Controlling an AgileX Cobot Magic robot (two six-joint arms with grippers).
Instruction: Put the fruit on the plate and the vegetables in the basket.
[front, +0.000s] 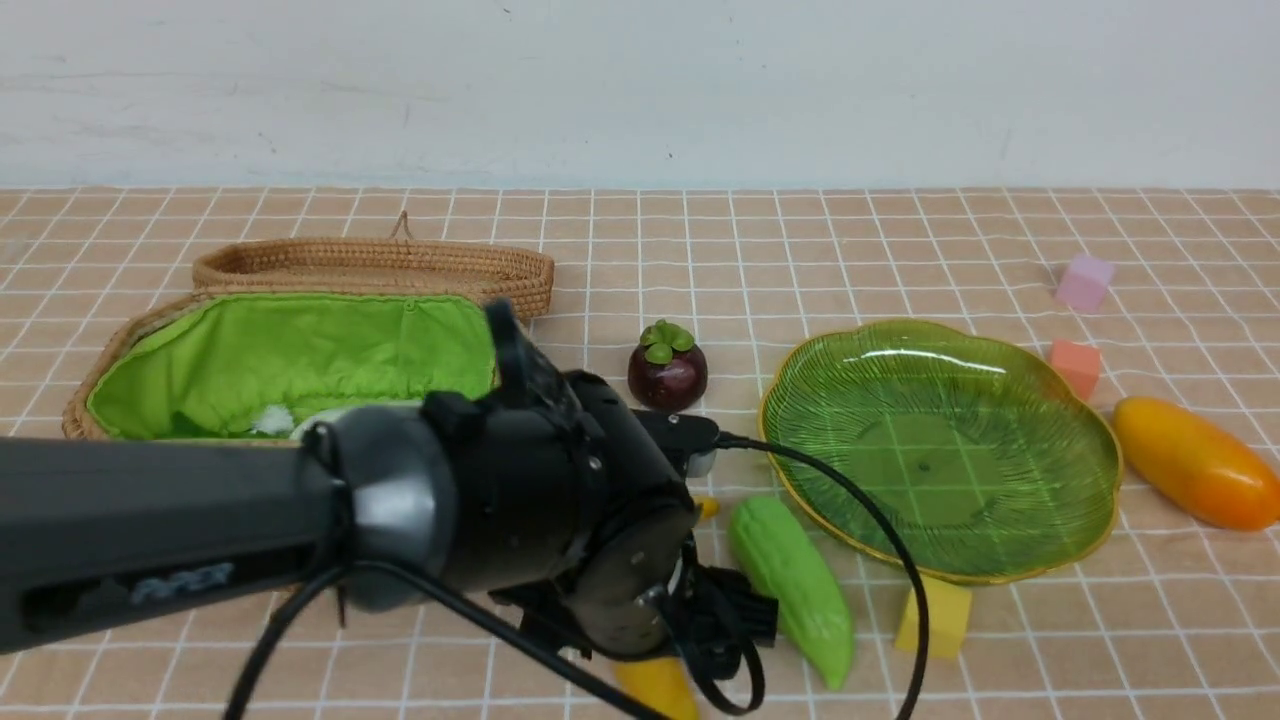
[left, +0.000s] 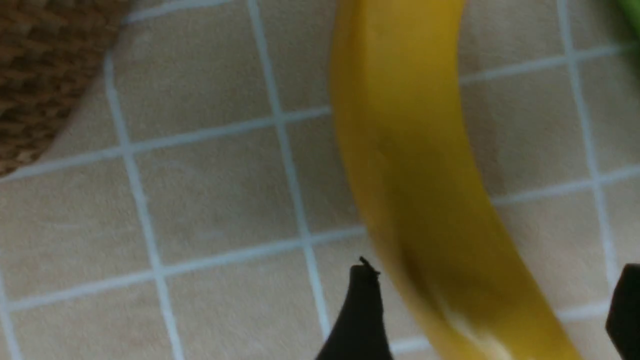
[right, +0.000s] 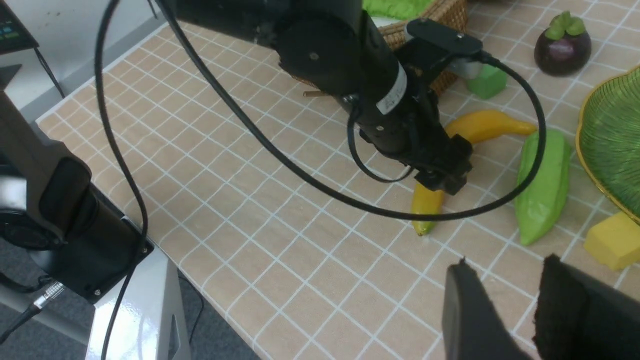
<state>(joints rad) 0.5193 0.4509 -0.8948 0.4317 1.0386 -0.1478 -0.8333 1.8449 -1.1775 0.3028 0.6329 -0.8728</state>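
- The basket (front: 290, 365) sits at the far left of the tabletop (front: 900, 230), long axis running left to right. Its woven lid (front: 375, 265) lies open behind it, and something white (front: 345, 413) shows low in the green lining.
- The left pincer (left: 492, 320) hangs low over the banana (left: 415, 175), its fingers (left: 362, 310) spread to either side; whether they touch the fruit cannot be told.
- The banana lies on the tabletop just right of the basket, mostly hidden by the arm in the front view. Its long axis runs near to far, and the curved far tip (front: 706, 507) bends right toward the plate.
- The mangosteen (front: 667, 370) stands upright between basket and plate, leaf cap up.
- The gourd (front: 790, 585) lies just beside the banana, long axis slanting from far-left to near-right.
- A yellow cube (front: 935, 615) sits at the plate's near rim.
- The plate (front: 940, 450) holds nothing.
- An orange cube (front: 1075, 365) and a pink cube (front: 1085, 282) lie beyond its right edge.
- The mango (front: 1195, 462) lies right of the plate, long axis slanting far-left to near-right.
- The right pincer (right: 520, 300) hovers spread and holds nothing.
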